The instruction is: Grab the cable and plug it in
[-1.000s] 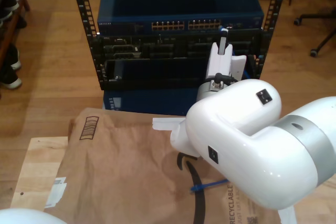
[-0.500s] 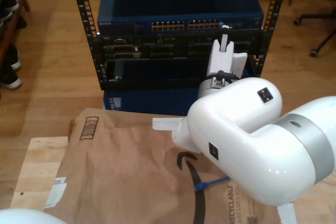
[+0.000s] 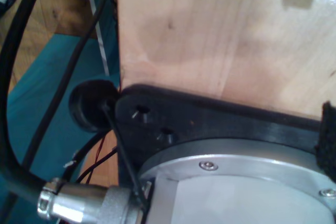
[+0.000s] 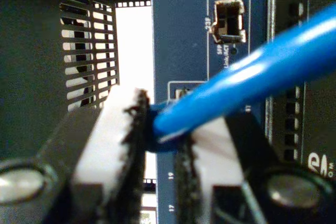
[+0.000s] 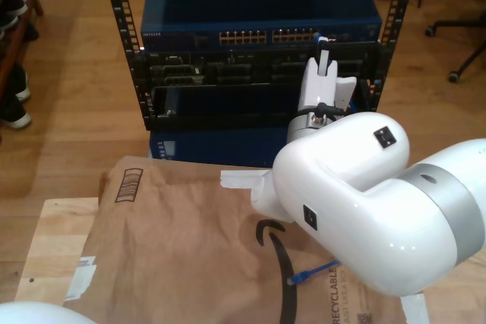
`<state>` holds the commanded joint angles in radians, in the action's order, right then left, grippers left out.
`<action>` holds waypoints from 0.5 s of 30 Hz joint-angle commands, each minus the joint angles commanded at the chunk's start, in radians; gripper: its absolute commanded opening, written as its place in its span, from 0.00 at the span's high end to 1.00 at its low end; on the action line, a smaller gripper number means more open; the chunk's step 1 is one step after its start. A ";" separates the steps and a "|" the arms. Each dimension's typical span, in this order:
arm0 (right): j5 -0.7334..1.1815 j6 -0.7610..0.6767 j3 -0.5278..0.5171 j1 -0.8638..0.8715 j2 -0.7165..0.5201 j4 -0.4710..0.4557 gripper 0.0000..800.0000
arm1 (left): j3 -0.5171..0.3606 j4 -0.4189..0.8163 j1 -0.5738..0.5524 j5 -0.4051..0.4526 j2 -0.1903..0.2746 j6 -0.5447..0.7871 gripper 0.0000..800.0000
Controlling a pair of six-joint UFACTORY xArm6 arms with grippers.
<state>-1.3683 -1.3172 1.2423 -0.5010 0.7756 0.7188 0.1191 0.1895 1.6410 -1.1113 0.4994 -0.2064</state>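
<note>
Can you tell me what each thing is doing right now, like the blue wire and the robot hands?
Cable: pinched between the pads of my second gripper, plug end up at the switch.
Cable's other end: lying loose on the brown paper.
Second gripper: shut on the cable.
First gripper: wide open.
Switch: sitting in the rack, ports facing out.

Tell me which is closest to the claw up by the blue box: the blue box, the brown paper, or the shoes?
In the exterior view, from my second claw:
1. Dark-blue network switch, right at its tip.
2. Brown paper sheet, below, nearer the camera.
3. Dark shoes, at the far left edge.
</note>
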 joint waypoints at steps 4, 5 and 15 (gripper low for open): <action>0.003 0.000 0.002 0.011 0.000 0.000 1.00 | 0.000 -0.002 0.000 0.000 0.000 0.000 0.00; 0.003 0.000 0.002 0.014 0.000 -0.002 1.00 | 0.000 0.000 -0.002 0.000 0.000 0.000 0.00; 0.005 0.000 -0.006 0.014 -0.006 -0.003 1.00 | 0.000 -0.002 0.000 0.000 0.000 0.000 0.00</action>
<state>-1.3637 -1.3172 1.2361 -0.4872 0.7695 0.7158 0.1191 0.1880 1.6410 -1.1113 0.4994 -0.2064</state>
